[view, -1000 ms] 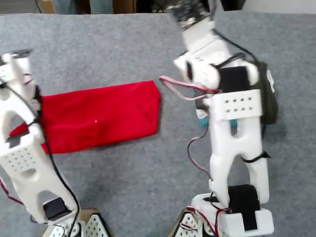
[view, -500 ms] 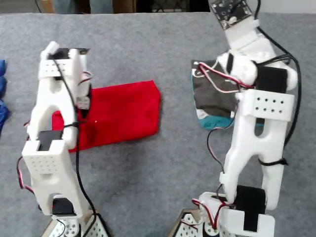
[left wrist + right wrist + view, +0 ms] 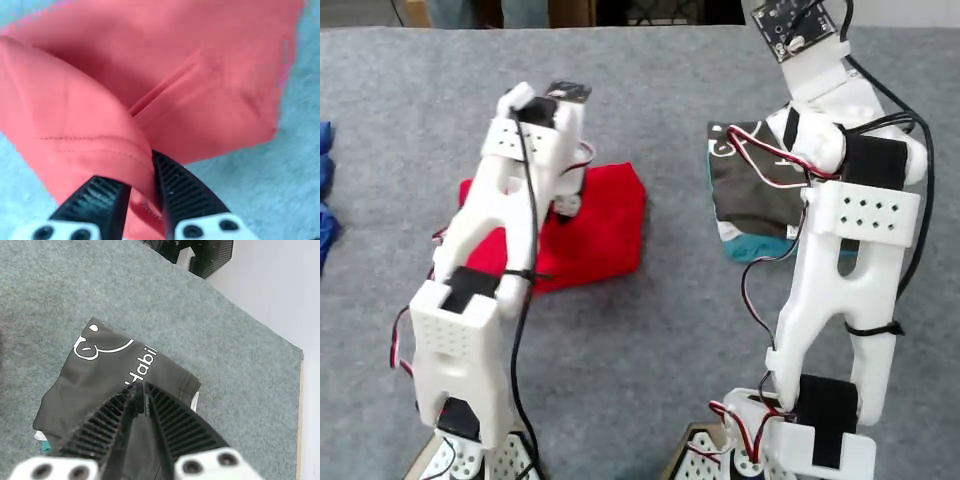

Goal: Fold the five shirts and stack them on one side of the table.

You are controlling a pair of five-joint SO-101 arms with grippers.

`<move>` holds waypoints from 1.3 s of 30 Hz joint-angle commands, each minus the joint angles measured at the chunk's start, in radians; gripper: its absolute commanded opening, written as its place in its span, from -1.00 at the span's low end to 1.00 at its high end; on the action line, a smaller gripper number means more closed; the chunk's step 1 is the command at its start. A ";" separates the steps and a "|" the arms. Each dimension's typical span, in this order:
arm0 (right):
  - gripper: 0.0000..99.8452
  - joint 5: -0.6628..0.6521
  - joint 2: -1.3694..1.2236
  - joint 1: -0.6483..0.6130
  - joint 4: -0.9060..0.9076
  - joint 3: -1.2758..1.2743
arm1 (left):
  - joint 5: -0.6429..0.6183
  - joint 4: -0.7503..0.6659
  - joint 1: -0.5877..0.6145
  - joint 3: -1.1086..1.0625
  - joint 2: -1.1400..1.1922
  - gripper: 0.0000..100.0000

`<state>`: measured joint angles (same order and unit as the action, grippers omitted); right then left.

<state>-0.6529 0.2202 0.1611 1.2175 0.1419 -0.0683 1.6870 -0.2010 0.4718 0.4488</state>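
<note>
A red shirt [image 3: 605, 225] lies on the grey table, its left part lifted and carried over the rest. My left gripper [image 3: 145, 160] is shut on that raised fold of the red shirt [image 3: 200, 75]. In the high view the left arm [image 3: 520, 170] stands over the shirt's left half. At the right is a folded stack with a dark printed shirt [image 3: 750, 190] on top and a teal one [image 3: 755, 247] under it. My right gripper [image 3: 139, 389] hangs shut above the dark shirt [image 3: 95, 375], holding nothing.
Blue cloth [image 3: 324, 190] shows at the table's left edge. Grey felt [image 3: 650, 350] covers the table between the two arm bases and along the back. Dark furniture [image 3: 200, 255] stands beyond the table's far edge.
The left arm has swung right, pulling the red shirt's left end over toward its right side. The right arm shifted aside early on, uncovering the folded stack, and then kept still.
</note>
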 commanded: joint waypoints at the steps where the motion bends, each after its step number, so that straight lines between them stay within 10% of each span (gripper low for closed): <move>1: -0.96 -0.006 0.010 0.011 -0.017 0.048 | -0.035 -0.086 -0.045 0.050 -0.058 -0.94; 39: -0.96 -0.006 0.010 0.008 -0.017 0.042 | -0.060 -0.186 -0.174 0.127 0.037 -0.93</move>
<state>-0.6529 0.2202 0.1611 1.2175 0.1419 -0.1174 1.5075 -0.3652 0.5547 0.4979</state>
